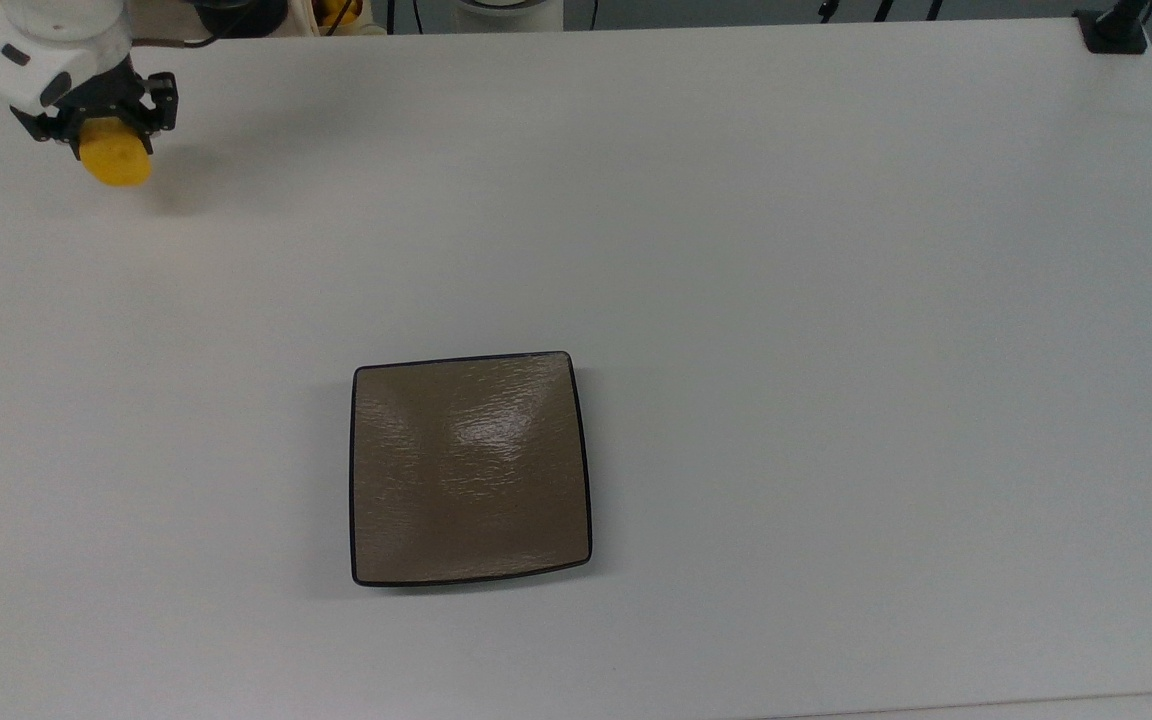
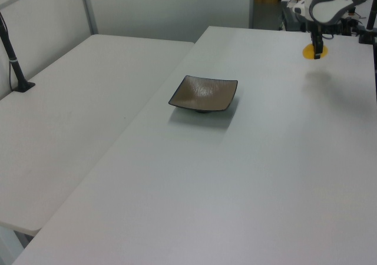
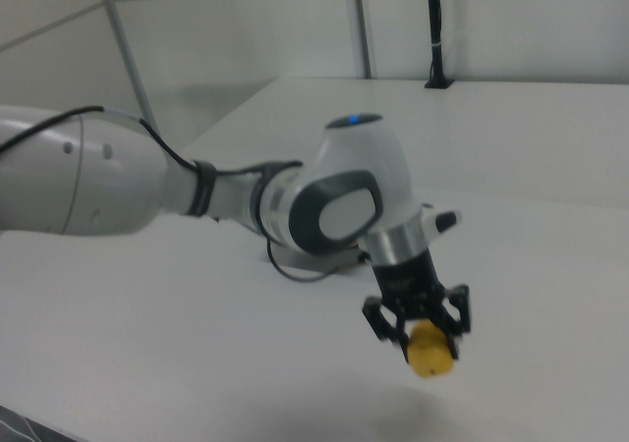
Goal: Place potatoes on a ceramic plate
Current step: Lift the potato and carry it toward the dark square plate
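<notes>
The potato [image 1: 115, 163] is a smooth yellow-orange lump held between the black fingers of my gripper [image 1: 101, 138] at the top view's upper left. It hangs above the table with its shadow below it. The left view has the potato [image 2: 312, 51] at the far right under the gripper [image 2: 317, 52], and the right view has the potato [image 3: 430, 351] low in the gripper [image 3: 423, 342]. The square taupe-brown plate [image 1: 469, 467] with a thin black rim lies bare near the table's middle, far from the gripper. The plate [image 2: 204, 93] sits mid-table in the left view.
The white table [image 1: 836, 300] spreads wide around the plate. A black post base [image 1: 1114, 30] stands at the top view's upper right corner. A second white table [image 2: 65, 118] adjoins on the left view's left, with a black post [image 2: 15, 65] on it.
</notes>
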### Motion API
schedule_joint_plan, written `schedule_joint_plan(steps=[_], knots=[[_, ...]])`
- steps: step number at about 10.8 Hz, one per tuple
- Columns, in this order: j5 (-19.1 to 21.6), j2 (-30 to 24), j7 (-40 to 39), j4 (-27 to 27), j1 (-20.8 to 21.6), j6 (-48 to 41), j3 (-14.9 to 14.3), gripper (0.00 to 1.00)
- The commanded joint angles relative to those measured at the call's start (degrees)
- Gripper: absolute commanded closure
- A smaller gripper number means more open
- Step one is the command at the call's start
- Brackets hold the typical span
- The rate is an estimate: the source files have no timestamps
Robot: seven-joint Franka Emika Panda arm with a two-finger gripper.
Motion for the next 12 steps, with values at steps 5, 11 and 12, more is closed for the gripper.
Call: schedule_joint_plan(steps=[5,11,12], knots=[[18.97,-2.29,4.01,21.13,1.51,-23.64,7.69,0.86],[20.32,-0.46,20.43,24.41,5.02,-15.96,14.55,0.86],[20.32,1.03,22.81,24.23,5.20,-11.13,15.69,0.87]])
